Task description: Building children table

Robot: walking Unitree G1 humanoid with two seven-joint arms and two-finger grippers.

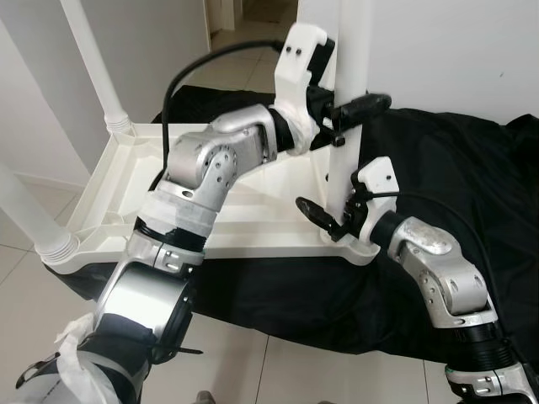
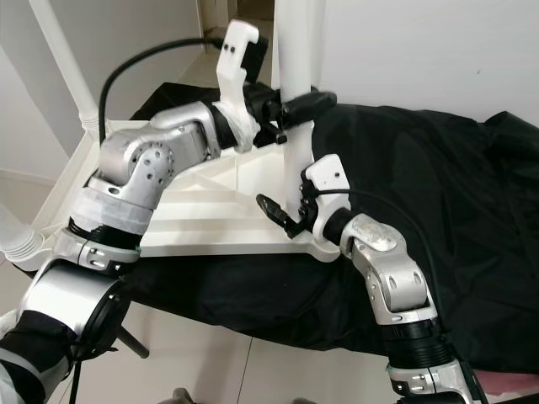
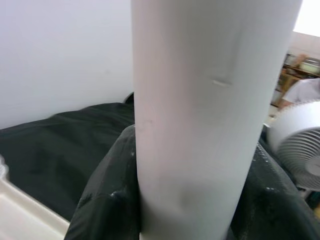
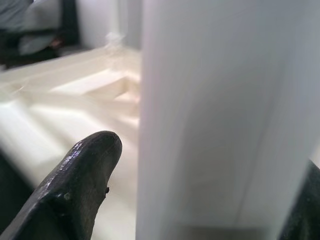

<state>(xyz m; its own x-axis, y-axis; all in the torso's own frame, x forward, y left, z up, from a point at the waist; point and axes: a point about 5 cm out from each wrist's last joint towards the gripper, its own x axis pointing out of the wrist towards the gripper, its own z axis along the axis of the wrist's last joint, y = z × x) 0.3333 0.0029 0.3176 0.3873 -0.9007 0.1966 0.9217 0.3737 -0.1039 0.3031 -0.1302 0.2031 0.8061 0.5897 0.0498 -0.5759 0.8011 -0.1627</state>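
My left wrist view catches a fan [image 3: 300, 150] past the leg [image 1: 349, 101], which my head views miss. The leg is a plain white tube, upright at the near corner of the upturned tabletop [image 1: 135, 181], which lies on a black cloth [image 1: 472, 168]. My left gripper [image 1: 345, 114] clamps the leg high up. My right gripper [image 1: 333, 220] straddles its base, jaws spread, one finger [image 4: 80, 190] just beside it. Two more legs [image 1: 97, 63] stand at the left corners.

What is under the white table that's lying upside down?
A black cloth is spread under the upside-down table top. Whatever the cloth covers stays hidden; tiled floor shows at its edge.
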